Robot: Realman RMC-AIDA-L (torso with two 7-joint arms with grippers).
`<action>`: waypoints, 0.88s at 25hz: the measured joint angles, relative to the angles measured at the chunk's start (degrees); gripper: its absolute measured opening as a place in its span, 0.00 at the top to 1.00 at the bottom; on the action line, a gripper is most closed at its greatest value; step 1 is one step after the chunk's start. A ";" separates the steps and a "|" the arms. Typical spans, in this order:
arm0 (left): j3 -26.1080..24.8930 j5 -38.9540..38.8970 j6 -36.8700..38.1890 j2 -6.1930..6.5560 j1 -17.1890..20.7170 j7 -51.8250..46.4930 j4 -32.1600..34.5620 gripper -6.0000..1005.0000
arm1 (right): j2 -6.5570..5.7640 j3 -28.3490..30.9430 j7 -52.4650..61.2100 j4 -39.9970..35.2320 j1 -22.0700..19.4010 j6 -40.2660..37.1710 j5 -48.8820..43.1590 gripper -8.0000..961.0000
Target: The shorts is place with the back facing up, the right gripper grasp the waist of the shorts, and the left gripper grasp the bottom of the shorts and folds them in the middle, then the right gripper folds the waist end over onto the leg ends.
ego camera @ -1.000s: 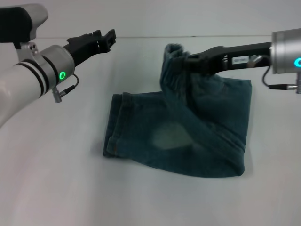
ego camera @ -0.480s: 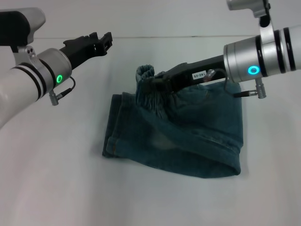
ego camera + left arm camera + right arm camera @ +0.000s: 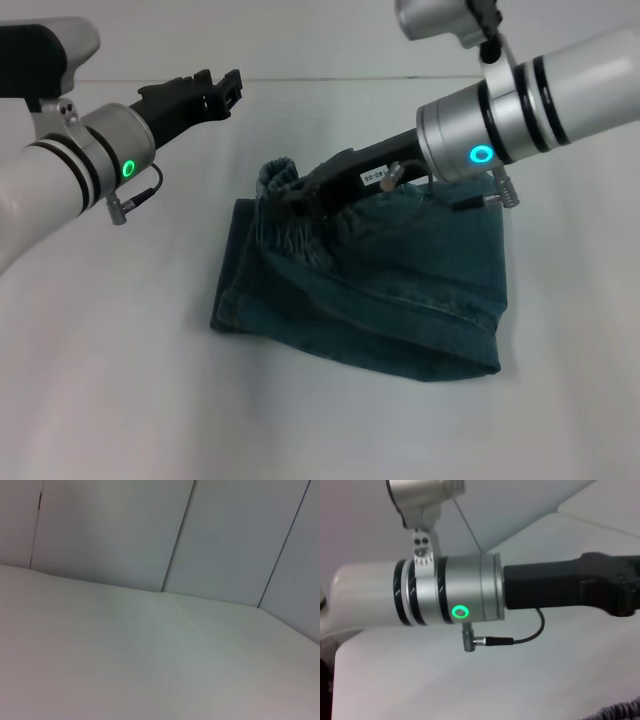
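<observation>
Shorts [image 3: 400, 290] lying folded on table [image 3: 110, 400] | right gripper [image 3: 300, 195] apparently pinching waistband | left gripper [image 3: 228, 88] hovering apart, finger state unclear

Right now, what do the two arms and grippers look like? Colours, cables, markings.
Both arms are white with silver wrists, black rings and a light ring, green on the left and blue on the right. A thin black cable loops from a metal plug under each wrist. The left gripper and right gripper are black; the right one has a small white label.
</observation>
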 joint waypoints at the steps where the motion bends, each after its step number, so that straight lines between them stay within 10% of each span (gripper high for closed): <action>1: 0.10 0.00 0.06 0.00 -0.03 0.00 -0.04 0.61 | 0.00 -0.49 0.00 0.41 0.34 0.44 -0.02 0.93; 16: 2.22 -0.01 0.13 0.00 -0.57 0.01 -0.62 0.61 | -0.26 -3.58 0.78 -2.24 -1.42 2.95 -3.18 0.92; 22: 2.16 -0.01 0.64 -0.01 -0.36 0.01 -0.67 0.61 | -0.01 -3.53 0.84 -9.49 -7.78 2.28 -1.52 0.60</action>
